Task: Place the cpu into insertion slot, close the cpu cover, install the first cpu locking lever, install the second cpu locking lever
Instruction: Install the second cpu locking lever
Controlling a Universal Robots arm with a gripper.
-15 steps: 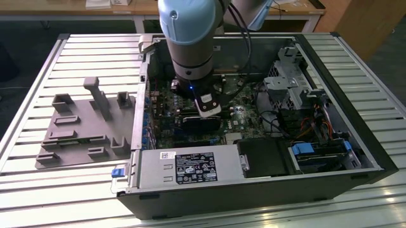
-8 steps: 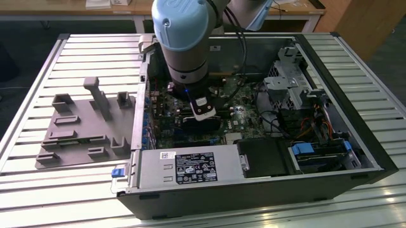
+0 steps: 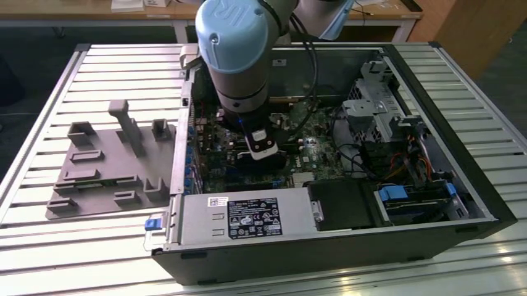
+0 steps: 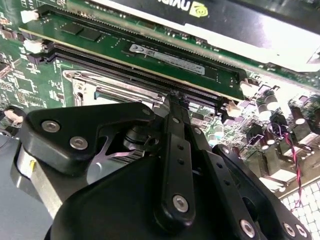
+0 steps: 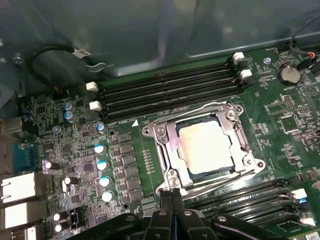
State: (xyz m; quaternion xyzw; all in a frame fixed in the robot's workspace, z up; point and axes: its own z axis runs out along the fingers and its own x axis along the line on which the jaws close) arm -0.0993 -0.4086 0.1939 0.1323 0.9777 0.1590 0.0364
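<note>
In the first wrist view the cpu [image 5: 205,147], a dull silver square, lies flat in the insertion slot, hiding its contacts. The cpu cover [image 5: 167,150], a silver frame, lies down around the chip. Thin wire levers [image 5: 185,116] run along the frame's edges and look lowered. My gripper [image 5: 172,196] is shut with nothing between its fingers, its tips just off one edge of the frame. The second wrist view shows the shut gripper [image 4: 175,98] over the socket frame [image 4: 100,82]. In the exterior view the gripper [image 3: 261,160] reaches down into the open computer case.
Long black memory slots [image 5: 170,87] flank the socket, with a green memory stick [image 4: 150,50] close by. Capacitors [image 5: 102,165] stand beside the socket. The case walls [image 3: 461,154], drive cage [image 3: 371,105] and power supply [image 3: 247,219] surround the arm. A grey fixture tray [image 3: 107,166] lies at the exterior view's left.
</note>
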